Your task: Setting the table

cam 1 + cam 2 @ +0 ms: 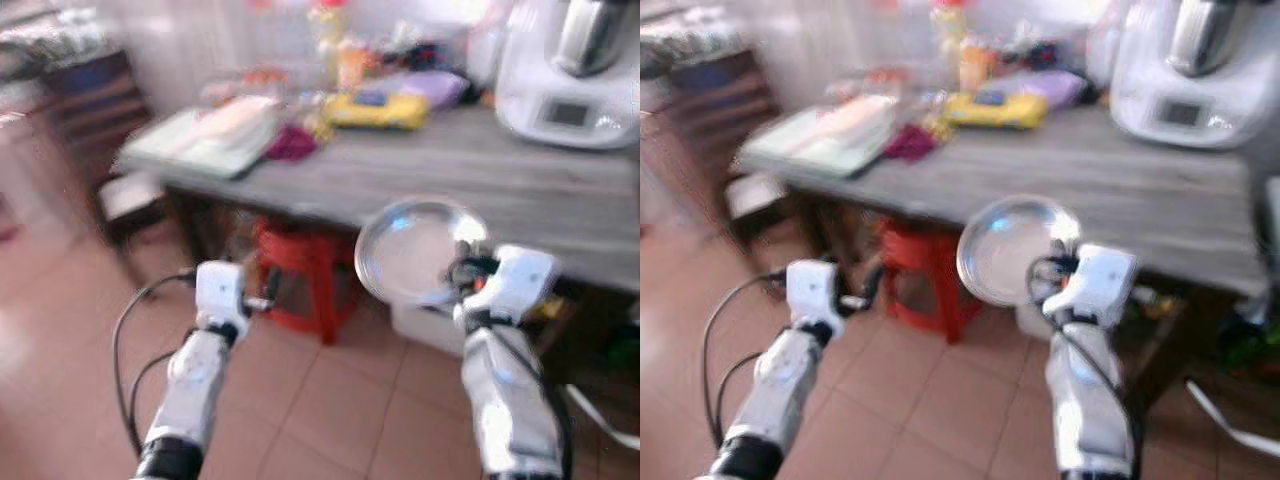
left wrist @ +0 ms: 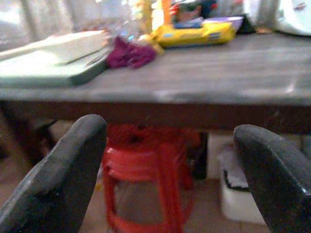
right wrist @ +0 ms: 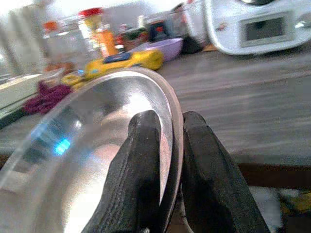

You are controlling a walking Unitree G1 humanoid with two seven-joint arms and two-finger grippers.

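One steel plate point(image 1: 420, 250) is pinched by its rim in the right gripper point(image 3: 167, 160), held up before the near edge of the grey table point(image 1: 480, 180). The left gripper point(image 2: 170, 170) hangs wide open and empty over tiled floor. Under the table stands what looks like one red stool point(image 1: 300, 275); the tabletop's near right part lies bare

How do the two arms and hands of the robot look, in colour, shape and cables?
Both arms are silver metal tubes with white blocky wrist housings. The left hand and right hand each have two thick, rounded black fingers. A thin black cable loops beside the left arm; another black cable runs along the right arm.
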